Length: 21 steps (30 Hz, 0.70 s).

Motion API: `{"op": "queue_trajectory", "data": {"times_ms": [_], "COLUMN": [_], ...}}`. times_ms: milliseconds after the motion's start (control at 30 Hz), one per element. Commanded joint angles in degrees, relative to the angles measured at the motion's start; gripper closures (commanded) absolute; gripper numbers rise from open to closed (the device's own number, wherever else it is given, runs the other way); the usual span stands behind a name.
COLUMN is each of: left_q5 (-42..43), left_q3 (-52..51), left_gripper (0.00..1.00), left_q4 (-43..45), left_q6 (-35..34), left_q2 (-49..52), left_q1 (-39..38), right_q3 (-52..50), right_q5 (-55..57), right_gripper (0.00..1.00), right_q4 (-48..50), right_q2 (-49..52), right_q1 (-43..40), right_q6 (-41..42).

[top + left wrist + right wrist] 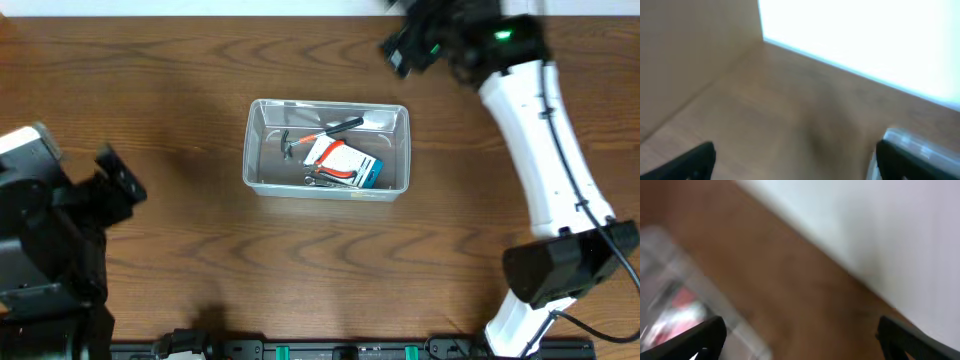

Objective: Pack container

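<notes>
now, you have a dark wood-grain table (180, 100) with a white wall (860, 35) at twelve o'clock. the clear container (326, 192) sits at centre, holding a hammer (320, 135) and pliers (343, 172). your left gripper (800, 165) at nine and right gripper (800, 345) at one are both spread wide, empty.

Near left edge: left arm (50, 250), black, folded in close, left end effector (122, 182) pointing right. Its fingers (696, 159) are spread wide with nothing between them.

Right side: right arm (535, 150), white link stretched from near base to far side. Right end effector (400, 48) points left, fingers (702, 337) wide apart and empty. Both wrist views are blurred.
</notes>
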Motion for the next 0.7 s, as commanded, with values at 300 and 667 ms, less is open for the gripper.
{"op": "queue_trajectory", "data": {"times_ms": [300, 667], "left_q5": [5.84, 0.61], "left_q3": [-4.15, -16.35], "left_gripper": [0.02, 0.02], "left_q4": [8.74, 12.37], "left_q6": [4.83, 7.37], "left_q2": [19.04, 9.49], "left_q1": [-2.05, -17.05], "right_q3": [-0.11, -24.87], "right_q5": [13.73, 15.21], "right_gripper": [0.01, 0.01], "right_q4": [-0.92, 6.91], "right_q2": [-1.36, -26.38], "right_q1": [-13.86, -18.18], "right_q6": [25.99, 25.09]}}
